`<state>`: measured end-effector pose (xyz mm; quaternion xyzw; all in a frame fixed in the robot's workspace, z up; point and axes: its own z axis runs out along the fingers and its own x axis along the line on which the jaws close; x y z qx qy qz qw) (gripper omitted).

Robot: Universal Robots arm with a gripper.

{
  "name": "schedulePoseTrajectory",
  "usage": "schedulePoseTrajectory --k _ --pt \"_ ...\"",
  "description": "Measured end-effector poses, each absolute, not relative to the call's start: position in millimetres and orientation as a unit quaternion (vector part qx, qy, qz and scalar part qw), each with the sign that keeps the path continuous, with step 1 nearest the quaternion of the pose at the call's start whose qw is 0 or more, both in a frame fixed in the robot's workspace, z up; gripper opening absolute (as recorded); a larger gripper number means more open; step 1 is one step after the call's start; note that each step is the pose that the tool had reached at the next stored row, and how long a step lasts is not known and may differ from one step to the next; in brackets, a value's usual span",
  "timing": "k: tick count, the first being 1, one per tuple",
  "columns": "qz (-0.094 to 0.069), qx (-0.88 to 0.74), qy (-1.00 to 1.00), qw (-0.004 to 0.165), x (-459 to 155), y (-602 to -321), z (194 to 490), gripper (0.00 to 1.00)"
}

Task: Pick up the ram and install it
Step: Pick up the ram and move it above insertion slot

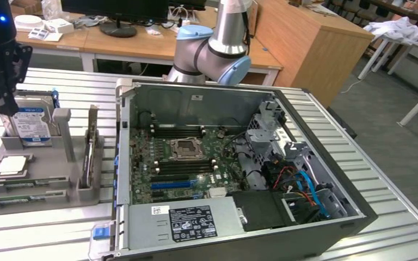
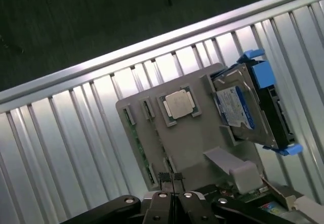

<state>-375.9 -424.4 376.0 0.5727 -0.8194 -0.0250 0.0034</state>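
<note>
Pinched shut and empty above the grey plastic parts holder (image 1: 53, 176), the black gripper (image 2: 172, 182) could jab the blue-labelled silver hard drive (image 1: 32, 124) standing near it, or skid off the thin green ram stick (image 1: 20, 200) standing upright along the holder's opposite edge.

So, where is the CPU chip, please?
The CPU chip lies on the grey tray at the exterior view's left, in front of the upright hard drive.
</note>
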Motion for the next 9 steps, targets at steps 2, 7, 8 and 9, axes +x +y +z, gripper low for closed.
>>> schedulePoseTrajectory --k 2,7,8,9 --pt "-0.025 0.587 -0.809 0.004 -375.8 -424.4 375.7 0.11" --pt "-0.025 0.624 -0.781 0.005 -375.9 -424.4 374.9 0.11" --pt "-0.025 0.631 -0.776 0.005 -375.9 -424.4 374.7 0.11" --pt "-0.025 0.638 -0.77 0.005 -375.9 -424.4 374.6 0.11"
